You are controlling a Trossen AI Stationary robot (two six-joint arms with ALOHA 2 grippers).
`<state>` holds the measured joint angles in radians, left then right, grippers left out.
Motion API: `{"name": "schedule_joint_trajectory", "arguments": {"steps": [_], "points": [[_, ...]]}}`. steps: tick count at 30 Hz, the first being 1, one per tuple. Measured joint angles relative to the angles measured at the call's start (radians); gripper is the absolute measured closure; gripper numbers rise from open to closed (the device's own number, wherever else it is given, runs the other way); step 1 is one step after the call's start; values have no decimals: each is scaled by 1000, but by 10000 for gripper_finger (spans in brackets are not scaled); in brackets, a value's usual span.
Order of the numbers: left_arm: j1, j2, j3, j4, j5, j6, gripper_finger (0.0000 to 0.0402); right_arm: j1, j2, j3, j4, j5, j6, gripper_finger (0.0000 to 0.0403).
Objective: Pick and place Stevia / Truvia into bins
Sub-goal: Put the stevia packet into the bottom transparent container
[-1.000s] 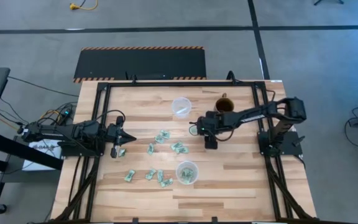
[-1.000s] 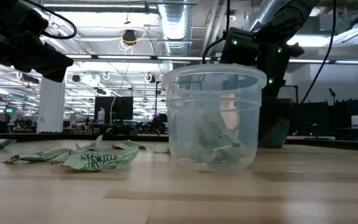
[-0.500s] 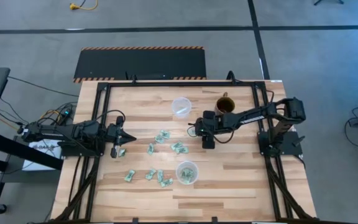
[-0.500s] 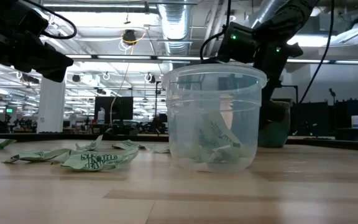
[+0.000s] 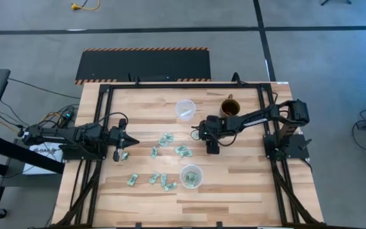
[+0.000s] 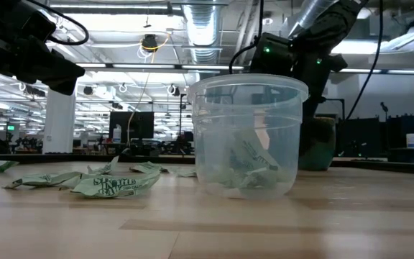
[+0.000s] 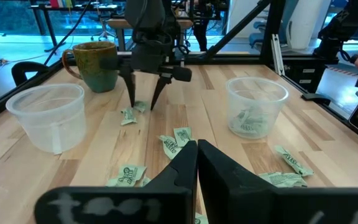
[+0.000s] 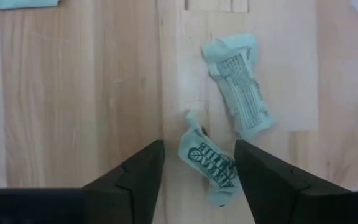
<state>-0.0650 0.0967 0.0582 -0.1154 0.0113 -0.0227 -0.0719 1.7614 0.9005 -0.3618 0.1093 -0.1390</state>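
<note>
Several light green Stevia packets (image 5: 182, 151) lie flat on the wooden table, between the two clear cups. The far cup (image 5: 185, 109) stands upright on the wood. The near cup (image 5: 191, 176) holds some packets (image 6: 249, 162). My right gripper (image 8: 199, 149) points steeply down, open, with one finger on each side of a crumpled packet (image 8: 209, 163) and the right-hand one right up against it. A second packet (image 8: 238, 84) lies just beyond. The left wrist view shows this gripper (image 7: 143, 104) low over these packets. My left gripper (image 5: 124, 137) waits shut at the table's left side.
A brown mug (image 5: 229, 107) stands at the far side beside my right arm. More packets (image 5: 152, 180) lie near the front edge, left of the near cup. Black frame rails (image 5: 104, 114) run along the table's sides.
</note>
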Motion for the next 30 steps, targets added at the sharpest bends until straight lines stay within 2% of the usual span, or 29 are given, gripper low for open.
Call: {"name": "schedule_joint_trajectory", "arguments": {"steps": [7, 15, 23, 30], "points": [[0, 0, 0, 0, 0, 0, 401, 8, -16, -2, -9, -10, 13, 291], [0, 0, 0, 0, 0, 0, 401, 72, -47, 48, -113, 53, 77, 393], [0, 0, 0, 0, 0, 0, 401, 187, -140, 148, -299, 166, 162, 398], [0, 0, 0, -1, 0, 0, 401, 322, -290, 201, -205, 127, 155, 399]]}}
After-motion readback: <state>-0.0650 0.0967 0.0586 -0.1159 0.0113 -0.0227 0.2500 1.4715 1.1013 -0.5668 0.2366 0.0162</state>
